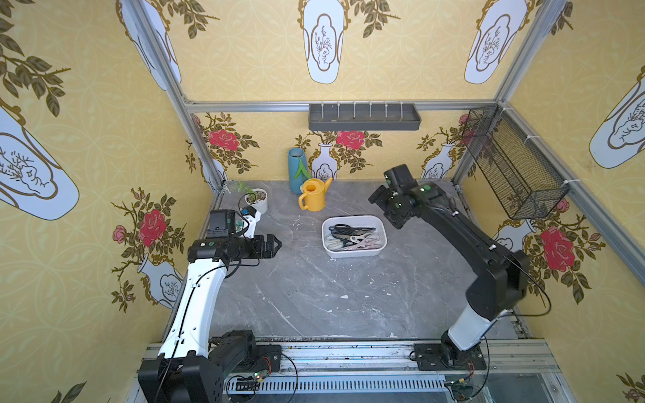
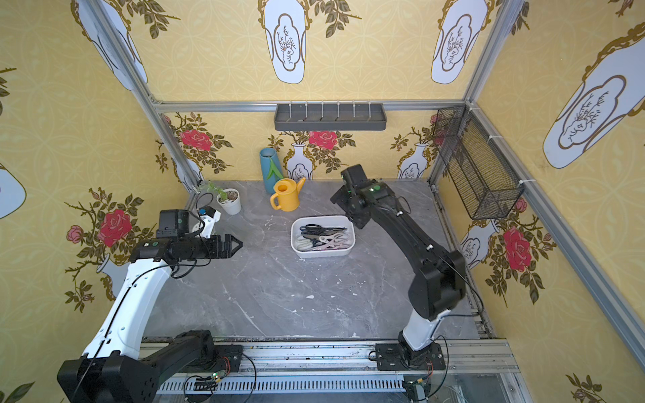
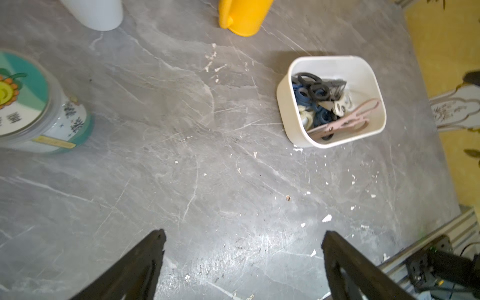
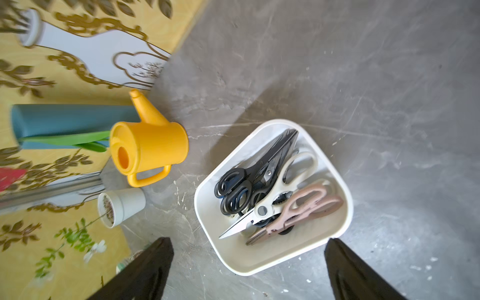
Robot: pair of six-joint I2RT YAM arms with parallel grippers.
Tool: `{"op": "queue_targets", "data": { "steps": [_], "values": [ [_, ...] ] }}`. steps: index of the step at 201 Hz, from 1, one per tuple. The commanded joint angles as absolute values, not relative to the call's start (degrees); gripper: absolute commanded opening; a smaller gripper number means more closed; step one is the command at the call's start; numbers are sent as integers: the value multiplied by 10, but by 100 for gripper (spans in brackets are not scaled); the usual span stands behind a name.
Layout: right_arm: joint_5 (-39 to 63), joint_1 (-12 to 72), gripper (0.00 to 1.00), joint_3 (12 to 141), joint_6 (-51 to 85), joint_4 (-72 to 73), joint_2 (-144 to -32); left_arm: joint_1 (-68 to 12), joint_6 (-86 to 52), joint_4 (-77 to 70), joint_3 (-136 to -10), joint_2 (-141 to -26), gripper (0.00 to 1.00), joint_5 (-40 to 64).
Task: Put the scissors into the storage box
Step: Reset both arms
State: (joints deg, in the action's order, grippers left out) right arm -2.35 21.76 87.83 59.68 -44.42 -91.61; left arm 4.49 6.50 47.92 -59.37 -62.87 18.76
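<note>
The scissors (image 4: 270, 192) are lying piled inside the storage box (image 4: 228, 249), near the centre of the table (image 1: 314, 296). The left gripper (image 3: 242, 249) and the right gripper (image 4: 249, 257) are standing wide open, holding nothing. Scissors are stiff, smooth steel; gripping near the pivot seems safest.

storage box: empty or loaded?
Loaded. The storage box holds a pile of scissors, black, cream and pinkish pairs lying crossed inside its walls; no pair shows on the table in any view.
</note>
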Motion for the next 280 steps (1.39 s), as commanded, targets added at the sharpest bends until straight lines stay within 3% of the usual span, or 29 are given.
{"op": "queue_targets", "data": {
  "steps": [1,30,55,76,122,149,211,225,280],
  "values": [
    [-19,185,97,734,451,-284,-783,59,1,461,-592,-631,99,162],
    [9,131,97,596,255,-219,-627,62,-27,442,-574,-630,99,134],
    [27,69,97,517,121,-212,-577,62,-62,416,-551,-647,99,94],
    [52,-2,97,395,98,-76,-561,62,-86,394,-544,-680,99,60],
    [64,-48,97,225,67,269,-675,62,-75,344,-535,-725,99,33],
    [38,-53,97,213,47,300,-710,62,-64,317,-515,-737,99,2],
    [12,-29,97,99,33,602,-831,62,-20,161,-414,-716,99,-17],
    [16,-27,97,129,22,499,-807,62,8,101,-389,-713,99,-17],
    [-28,1,97,142,16,496,-819,62,2,-170,-296,-741,99,53]
  ]
}}
